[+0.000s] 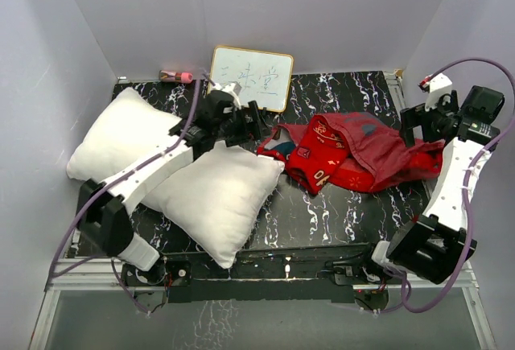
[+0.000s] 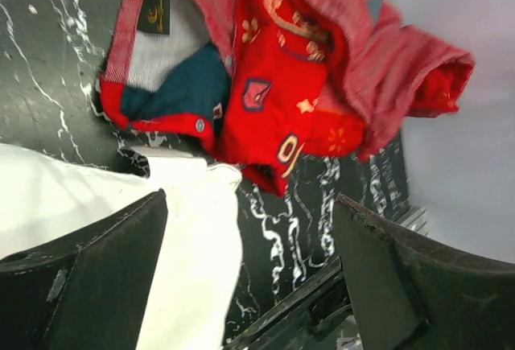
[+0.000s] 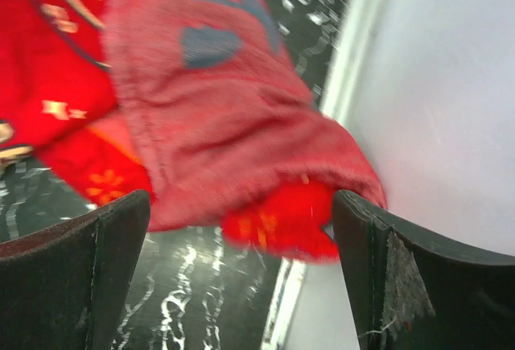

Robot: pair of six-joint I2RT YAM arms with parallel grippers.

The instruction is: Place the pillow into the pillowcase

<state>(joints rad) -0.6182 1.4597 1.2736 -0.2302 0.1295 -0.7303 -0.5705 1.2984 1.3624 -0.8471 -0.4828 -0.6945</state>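
Observation:
The white pillow [image 1: 213, 197] lies on the left half of the black marble table, and my left arm lies across its middle. The red pillowcase [image 1: 354, 153] is crumpled at the centre right, with its opening and blue lining facing the pillow. My left gripper [image 1: 245, 125] is open and empty above the pillow's far right corner. In the left wrist view [image 2: 249, 277] that pillow corner [image 2: 189, 229] is by the left finger, and the pillowcase [image 2: 273, 84] is just ahead. My right gripper [image 1: 414, 129] is open at the pillowcase's right end. In the right wrist view [image 3: 241, 277] the cloth [image 3: 217, 125] is just beyond the fingertips.
A small framed whiteboard [image 1: 251, 78] leans on the back wall, with a pink object [image 1: 175, 76] to its left. White walls close in on the left, back and right. The right wall [image 3: 451, 109] is close beside the right gripper. A metal rail [image 1: 282, 265] runs along the near table edge.

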